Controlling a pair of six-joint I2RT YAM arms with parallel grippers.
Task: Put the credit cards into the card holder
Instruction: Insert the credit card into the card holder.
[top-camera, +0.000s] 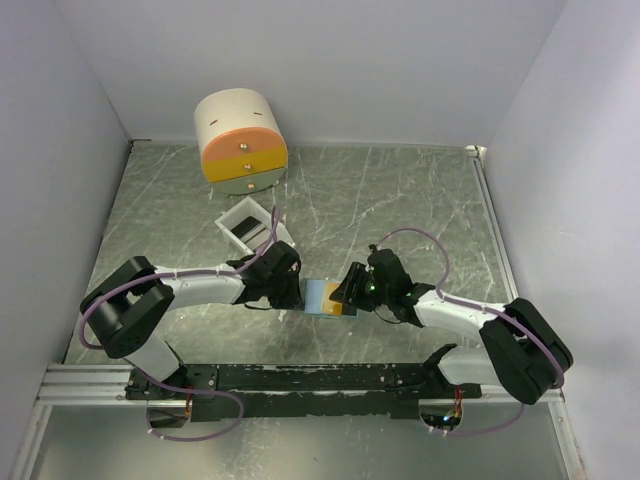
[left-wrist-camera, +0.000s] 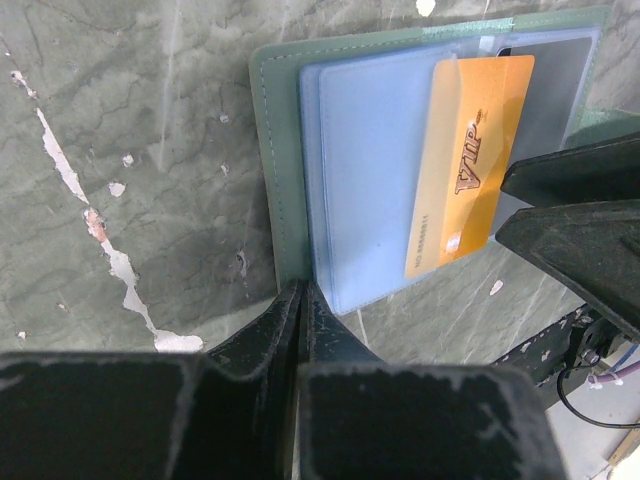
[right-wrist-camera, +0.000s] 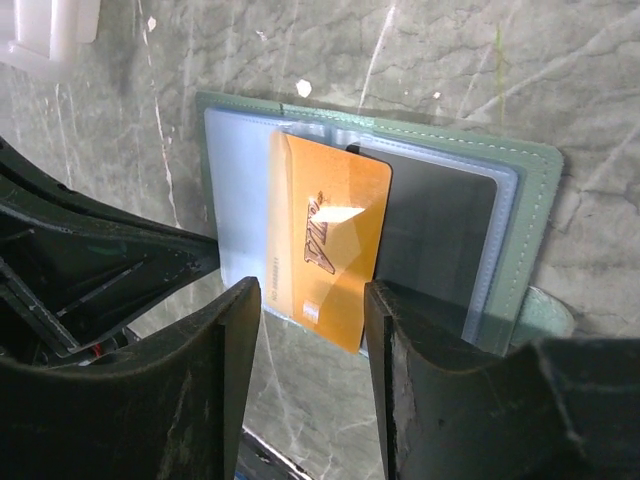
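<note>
While the left gripper (left-wrist-camera: 300, 305), fingers pressed together, sits at the edge of the grey-green folding card holder (right-wrist-camera: 540, 190) lying open on the marbled table (top-camera: 420, 190), the right gripper (right-wrist-camera: 312, 300) stands spread astride the partly sleeved orange-yellow plastic card (right-wrist-camera: 330, 235); next, it likely needs pushing fully home.

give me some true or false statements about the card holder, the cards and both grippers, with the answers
1. The card holder lies open on the table. True.
2. The orange card is fully inside its sleeve. False: it sticks out, tilted.
3. The left gripper is shut, with its tips at the holder's edge. True.
4. The right gripper is clamped shut. False: its jaws stand open, with the orange card's end between them.
5. A dark card sits in the holder beside the orange one. True.
</note>
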